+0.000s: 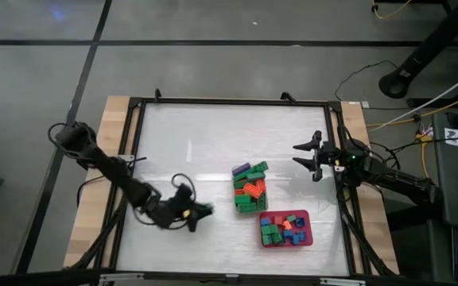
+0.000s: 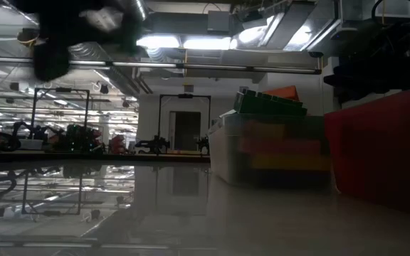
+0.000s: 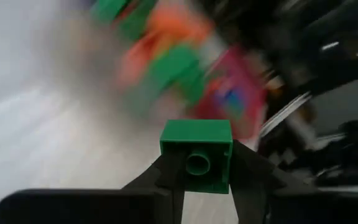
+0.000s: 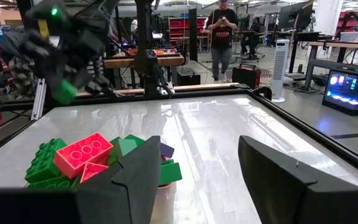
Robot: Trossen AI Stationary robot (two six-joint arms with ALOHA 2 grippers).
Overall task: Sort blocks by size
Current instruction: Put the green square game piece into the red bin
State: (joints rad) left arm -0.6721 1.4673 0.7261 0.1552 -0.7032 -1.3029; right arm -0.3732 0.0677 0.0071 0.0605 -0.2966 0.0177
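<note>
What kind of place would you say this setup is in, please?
Probably a robotics lab or workshop: workbenches stand behind the table, a lit computer sits to one side, and a person stands in the open hall.

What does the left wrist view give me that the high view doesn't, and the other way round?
Only the left wrist view shows the grip up close: a small green block clamped between the left gripper's fingers, its underside facing the camera.

Only the high view shows the layout: the clear tub heaped with blocks, the red tray with small ones beside it, the left gripper left of the tub, and the right gripper, open, waiting near the table's right edge.

Both show the tub and tray, though they are blurred in the wrist view.
</note>
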